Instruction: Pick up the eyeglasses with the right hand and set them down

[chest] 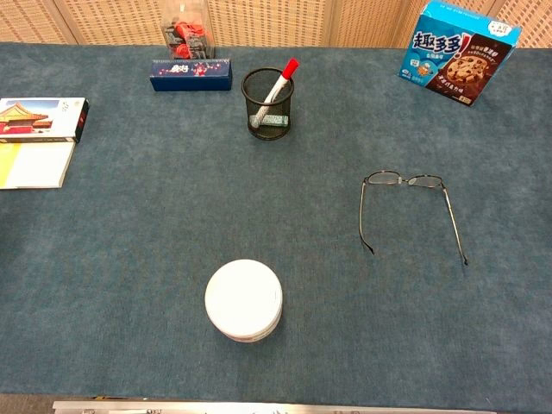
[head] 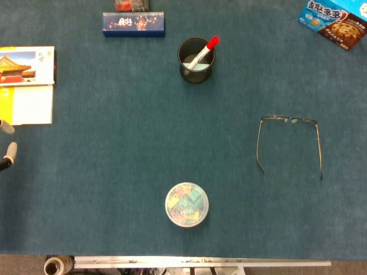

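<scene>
At the far left edge of the head view, a few pale fingertips of the left hand (head: 8, 140) poke in over the blue table cloth (head: 114, 143). They sit apart from each other and touch nothing, but so little shows that I cannot tell if the hand is spread or curled. The right hand is not in either view.

Near the left edge lies a book (chest: 39, 118) with a picture of a red building, resting on yellow and white paper (chest: 33, 164). Further right, at the back, is a long dark blue box (chest: 191, 74) with a clear box of red things (chest: 186, 34) just behind it. Next comes a black mesh pen cup (chest: 266, 103) holding a marker with a red cap (chest: 279, 81), which leans to the right.

Near the front edge, in the middle, stands a round plastic tub (chest: 244, 300) with a white lid. In the head view, colored bits show through it.

To the right lie the eyeglasses (chest: 412, 211), flat on the cloth with nothing touching them. Their arms are folded out and point toward the front edge, and the lenses are on the far side.

In the back right corner sits a blue cookie box (chest: 457, 52), well apart from the glasses.
</scene>
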Action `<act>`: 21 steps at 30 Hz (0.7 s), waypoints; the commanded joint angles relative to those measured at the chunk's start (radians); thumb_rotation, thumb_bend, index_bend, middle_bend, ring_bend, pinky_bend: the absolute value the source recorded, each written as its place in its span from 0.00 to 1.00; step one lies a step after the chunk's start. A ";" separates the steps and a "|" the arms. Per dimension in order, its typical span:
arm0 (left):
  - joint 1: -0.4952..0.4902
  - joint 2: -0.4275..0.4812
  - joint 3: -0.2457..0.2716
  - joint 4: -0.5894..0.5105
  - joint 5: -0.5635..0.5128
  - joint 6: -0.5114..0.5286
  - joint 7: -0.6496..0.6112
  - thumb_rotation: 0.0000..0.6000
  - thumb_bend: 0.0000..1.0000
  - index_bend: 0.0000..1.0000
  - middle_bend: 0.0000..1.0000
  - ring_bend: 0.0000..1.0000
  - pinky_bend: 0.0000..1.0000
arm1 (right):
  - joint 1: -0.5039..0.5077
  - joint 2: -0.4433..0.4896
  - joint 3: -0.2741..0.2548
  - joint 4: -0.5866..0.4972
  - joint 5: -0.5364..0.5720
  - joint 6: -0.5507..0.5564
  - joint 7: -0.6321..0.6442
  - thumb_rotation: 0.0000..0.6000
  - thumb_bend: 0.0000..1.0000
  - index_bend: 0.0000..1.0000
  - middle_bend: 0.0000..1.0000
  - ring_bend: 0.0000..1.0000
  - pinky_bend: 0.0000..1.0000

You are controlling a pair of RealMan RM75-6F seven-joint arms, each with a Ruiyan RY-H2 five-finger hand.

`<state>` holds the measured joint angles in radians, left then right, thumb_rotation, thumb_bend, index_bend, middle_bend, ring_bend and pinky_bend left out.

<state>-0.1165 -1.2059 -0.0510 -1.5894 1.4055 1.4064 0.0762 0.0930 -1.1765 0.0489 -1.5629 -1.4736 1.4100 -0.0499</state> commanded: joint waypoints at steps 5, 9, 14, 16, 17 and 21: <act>0.001 0.003 0.002 -0.007 -0.006 -0.004 0.010 1.00 0.33 0.45 0.39 0.31 0.45 | 0.003 -0.010 -0.004 0.015 0.013 -0.019 0.014 1.00 0.39 0.49 0.42 0.33 0.54; 0.000 0.004 0.003 -0.010 -0.003 -0.004 0.015 1.00 0.33 0.45 0.39 0.31 0.45 | 0.006 -0.014 -0.006 0.021 0.005 -0.020 0.019 1.00 0.39 0.49 0.42 0.33 0.54; -0.002 -0.004 0.003 -0.001 -0.010 -0.011 0.009 1.00 0.33 0.45 0.39 0.31 0.45 | 0.012 -0.015 0.000 0.022 -0.003 -0.014 0.020 1.00 0.39 0.49 0.42 0.33 0.55; -0.002 -0.006 0.006 0.004 -0.010 -0.016 0.007 1.00 0.33 0.45 0.39 0.31 0.45 | 0.017 -0.015 -0.001 0.021 -0.011 -0.015 0.017 1.00 0.39 0.49 0.42 0.33 0.55; -0.002 -0.008 0.008 0.008 -0.007 -0.016 0.006 1.00 0.33 0.45 0.39 0.31 0.45 | 0.021 -0.017 -0.001 0.021 -0.018 -0.016 0.014 1.00 0.39 0.49 0.42 0.33 0.55; 0.001 -0.015 0.012 0.021 -0.003 -0.014 -0.008 1.00 0.33 0.45 0.39 0.31 0.45 | 0.036 -0.025 -0.007 0.013 -0.033 -0.034 0.011 1.00 0.39 0.49 0.42 0.33 0.55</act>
<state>-0.1159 -1.2192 -0.0404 -1.5702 1.4019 1.3921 0.0699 0.1255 -1.1995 0.0435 -1.5472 -1.5036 1.3795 -0.0377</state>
